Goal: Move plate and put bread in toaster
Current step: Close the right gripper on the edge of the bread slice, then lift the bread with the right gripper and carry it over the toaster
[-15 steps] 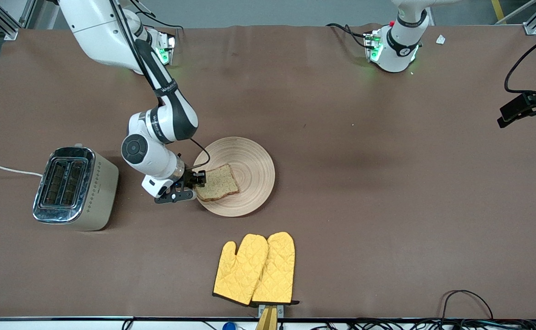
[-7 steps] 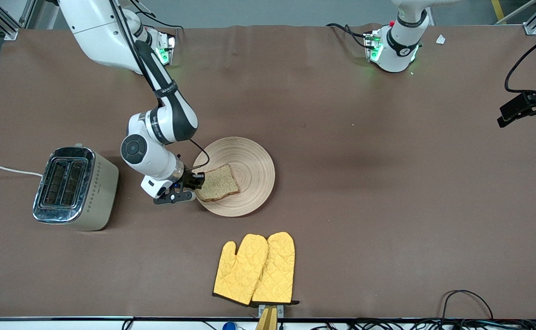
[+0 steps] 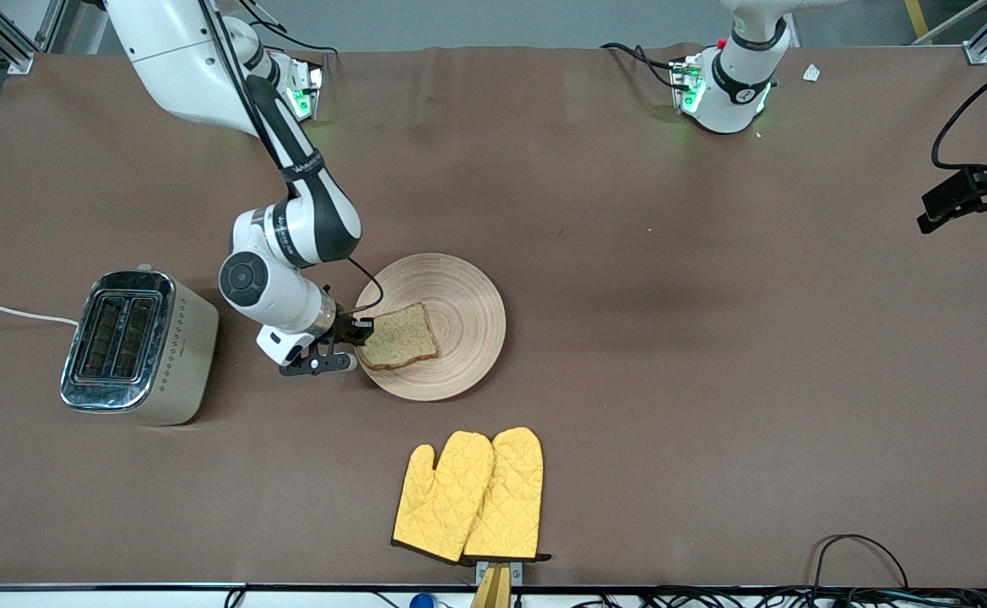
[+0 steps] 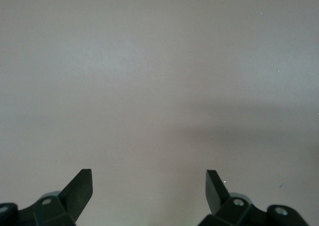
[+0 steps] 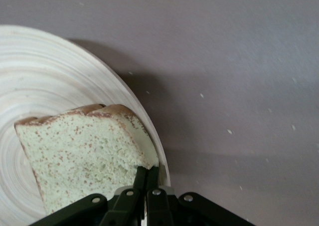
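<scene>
Bread (image 3: 398,336) sits pinched at one edge between my right claw's fingers (image 5: 141,178), which are drawn in almost together with only the slice's thickness between them. My right claw (image 3: 360,331) is over the rim of the plate (image 3: 468,291) at the side toward the toaster, low over the wood. In the right wrist view the slice (image 5: 82,156) is pale and speckled with a darker crust, it lies over the plate's (image 5: 60,71) ring grooves, and the gripped edge is just inside the rim. I cannot tell whether the free end of the slice is touching the plate or lifted off it.

The plate rests on the brown table (image 3: 670,338), about midway along it. The toaster (image 3: 134,346) stands on the table toward the right arm's end, well apart from the plate, with its two slots facing up and its white cord (image 3: 12,312) running off the table's edge. A pair of yellow oven mitts (image 3: 469,496) lies flat, nearer to the front camera than the plate.

My left arm waits. Its claw is at the right edge of the front view; in the left wrist view my left claw (image 4: 149,186) has its fingers spread wide with nothing between them, over bare table (image 4: 159,76).
</scene>
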`<control>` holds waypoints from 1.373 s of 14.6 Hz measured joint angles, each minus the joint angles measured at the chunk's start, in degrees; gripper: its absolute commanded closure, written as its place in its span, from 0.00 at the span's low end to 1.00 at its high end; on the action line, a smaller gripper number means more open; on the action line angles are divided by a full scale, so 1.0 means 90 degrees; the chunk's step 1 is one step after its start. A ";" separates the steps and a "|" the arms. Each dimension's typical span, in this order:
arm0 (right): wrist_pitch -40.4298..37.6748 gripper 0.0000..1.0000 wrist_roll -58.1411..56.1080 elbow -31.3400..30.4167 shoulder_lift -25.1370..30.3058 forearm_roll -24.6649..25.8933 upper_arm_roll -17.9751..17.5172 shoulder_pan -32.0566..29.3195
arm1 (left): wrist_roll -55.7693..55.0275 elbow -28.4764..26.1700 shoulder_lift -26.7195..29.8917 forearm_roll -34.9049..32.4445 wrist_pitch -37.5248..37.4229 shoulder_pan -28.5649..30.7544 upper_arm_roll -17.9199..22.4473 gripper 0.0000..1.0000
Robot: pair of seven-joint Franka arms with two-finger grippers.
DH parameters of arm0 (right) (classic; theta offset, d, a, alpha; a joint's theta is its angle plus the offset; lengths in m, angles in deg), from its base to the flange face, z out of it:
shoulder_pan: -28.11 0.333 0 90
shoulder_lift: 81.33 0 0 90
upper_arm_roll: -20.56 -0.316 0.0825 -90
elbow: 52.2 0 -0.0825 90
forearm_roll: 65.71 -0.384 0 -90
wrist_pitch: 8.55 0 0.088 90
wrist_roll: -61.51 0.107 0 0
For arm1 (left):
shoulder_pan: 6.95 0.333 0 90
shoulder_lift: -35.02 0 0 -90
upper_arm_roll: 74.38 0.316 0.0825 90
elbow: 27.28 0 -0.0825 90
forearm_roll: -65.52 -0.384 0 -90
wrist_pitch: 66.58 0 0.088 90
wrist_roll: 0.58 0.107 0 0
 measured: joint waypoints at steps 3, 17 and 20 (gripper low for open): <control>-0.1221 1.00 0.0722 0.0418 0.0191 0.0492 0.0288 0.0010 | 0.0000 0.0000 0.0000 0.0000 -0.0048 0.0001 0.0004 0.00; -0.5559 1.00 0.3212 0.1706 0.1542 0.5490 0.0359 0.0299 | 0.0000 0.0014 -0.0063 0.0020 -0.0059 0.0004 0.0007 0.00; -0.5814 1.00 0.3443 0.1487 0.1541 0.6396 0.0355 0.0487 | 0.0000 0.0047 -0.0124 0.0115 -0.0059 0.0005 0.0007 0.00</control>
